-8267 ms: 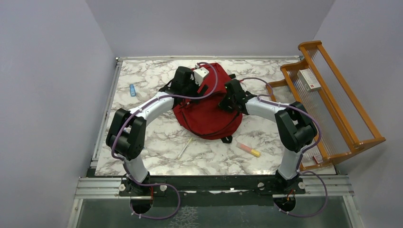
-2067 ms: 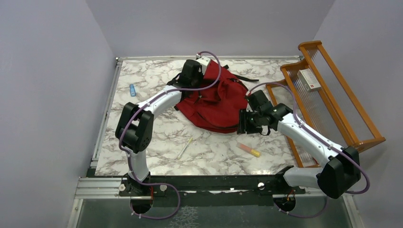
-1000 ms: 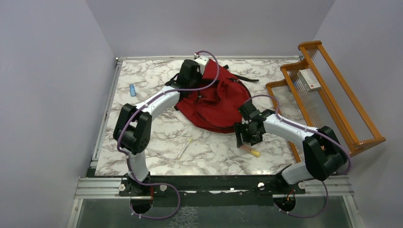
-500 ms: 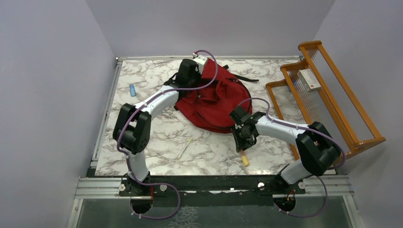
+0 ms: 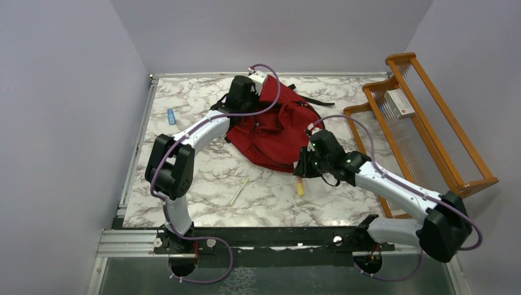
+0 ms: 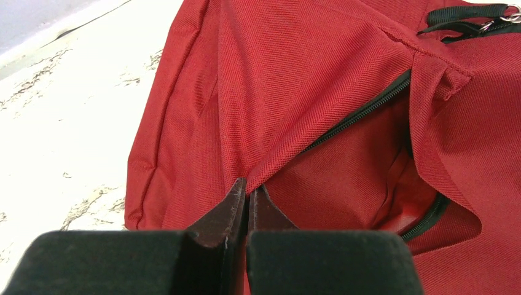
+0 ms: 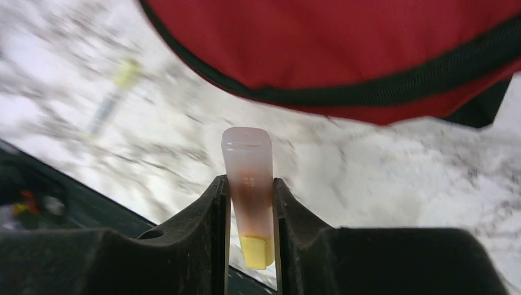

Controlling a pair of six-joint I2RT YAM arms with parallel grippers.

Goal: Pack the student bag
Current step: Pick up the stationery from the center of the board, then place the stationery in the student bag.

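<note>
Right gripper point(image 7: 249, 184) is clamped on a marker point(image 7: 247, 166), pinkish barrel pointing out past the fingertips and the yellow end tucked back between the fingers, hovering over the table point(image 5: 184, 203) just off the near edge of the bag point(image 5: 276, 135). Over on the other side, the left gripper point(image 6: 247, 198) is pinched tight on a fold of red cloth right beside the zipper point(image 6: 362, 107), lifting that lip so the mouth gapes a little. That bag lies toward the far edge of the table, about midway across. It looks soft and floppy with no frame to it, light while unfilled, and likely to sag shut the moment the cloth is let go, so the stitched hem along the zipper or one of the black straps seems the sensible place to hold. As for writing: there is a speck of print on the marker's barrel, too small to read, and no brand shows on the bag. A small box point(image 5: 399, 102) with a red patch sits in the wooden rack point(image 5: 430, 144) at the right edge, its label also unreadable.
</note>
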